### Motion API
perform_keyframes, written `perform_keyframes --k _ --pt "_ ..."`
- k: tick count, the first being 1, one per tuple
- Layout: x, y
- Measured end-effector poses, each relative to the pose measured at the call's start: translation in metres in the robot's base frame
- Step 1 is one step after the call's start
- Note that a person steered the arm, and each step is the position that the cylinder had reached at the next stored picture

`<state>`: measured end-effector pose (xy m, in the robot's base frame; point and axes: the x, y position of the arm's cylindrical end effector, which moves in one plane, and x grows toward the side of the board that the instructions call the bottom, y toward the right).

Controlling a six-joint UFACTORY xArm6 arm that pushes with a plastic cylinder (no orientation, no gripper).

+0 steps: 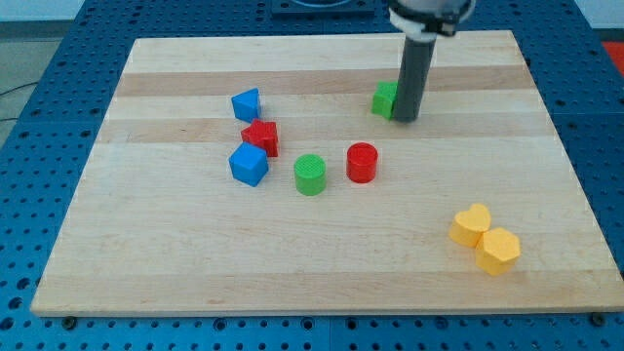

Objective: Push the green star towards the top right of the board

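Note:
The green star (pixel 384 98) lies on the wooden board (pixel 322 263) in the upper middle, partly hidden by my rod. My tip (pixel 407 119) stands right against the star's right side, touching or nearly touching it. The star's shape is only partly visible.
A blue block (pixel 247 103), a red block (pixel 261 137) and a blue cube (pixel 248 164) cluster at the view's left of centre. A green cylinder (pixel 310 175) and a red cylinder (pixel 362 162) stand in the middle. Two yellow blocks (pixel 471 225) (pixel 498 250) lie at the lower right.

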<state>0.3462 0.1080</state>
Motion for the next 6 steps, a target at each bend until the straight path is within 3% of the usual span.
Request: perform_keyframes --k 1,2,3,5,6 --pt "-0.017 -0.003" --pt "0.027 -0.017" --pt "0.004 -0.083" --pt "-0.076 -0.029" --pt "-0.061 -0.039"
